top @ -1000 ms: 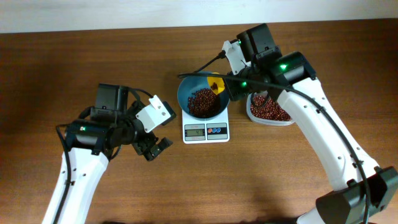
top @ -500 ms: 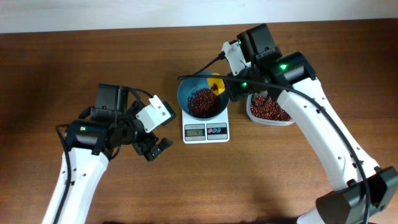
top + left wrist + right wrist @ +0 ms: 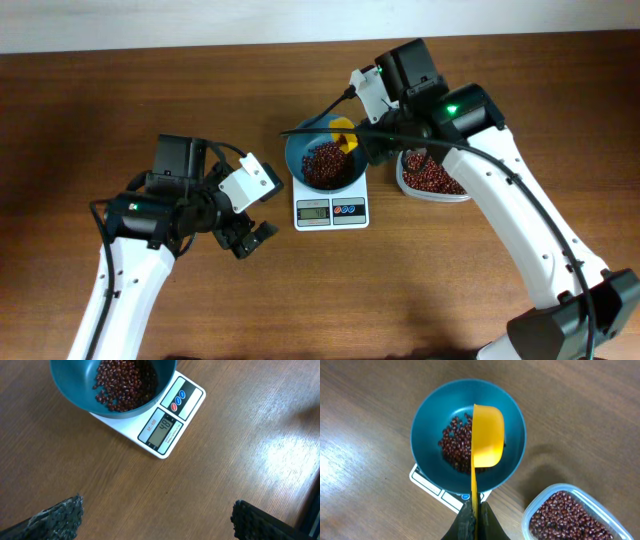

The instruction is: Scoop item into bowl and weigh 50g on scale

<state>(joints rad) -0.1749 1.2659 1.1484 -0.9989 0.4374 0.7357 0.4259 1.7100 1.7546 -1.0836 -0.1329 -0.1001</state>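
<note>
Resting on the white digital kitchen scale (image 3: 169, 414), the teal-blue bowl (image 3: 420, 425) holds a shallow heap of dark red-brown beans (image 3: 452, 447) on its floor. The scale stands on the wooden table (image 3: 450, 280), with its panel facing the robot.

Readable markings: the grey LCD display (image 3: 162, 427) shows two digits. The first reads 4; the second is not sharp enough to confirm. Small red lettering beside the display is too small to read. A red button (image 3: 174, 406) and two blue buttons (image 3: 181, 395) sit next to the display.

Right tool (image 3: 474, 510): clenched on the thin handle of a yellow scoop (image 3: 487, 435). The scoop's cup hangs inside the bowl's rim, above the beans.

A clear plastic container (image 3: 570, 515) filled with more of the same beans sits on the table just beside the scale, on the robot's right.

Left tool (image 3: 156, 510): released, fingers (image 3: 60, 515) spread wide, grasping nothing. It hovers over the table, well apart from the scale, on the robot's left.
</note>
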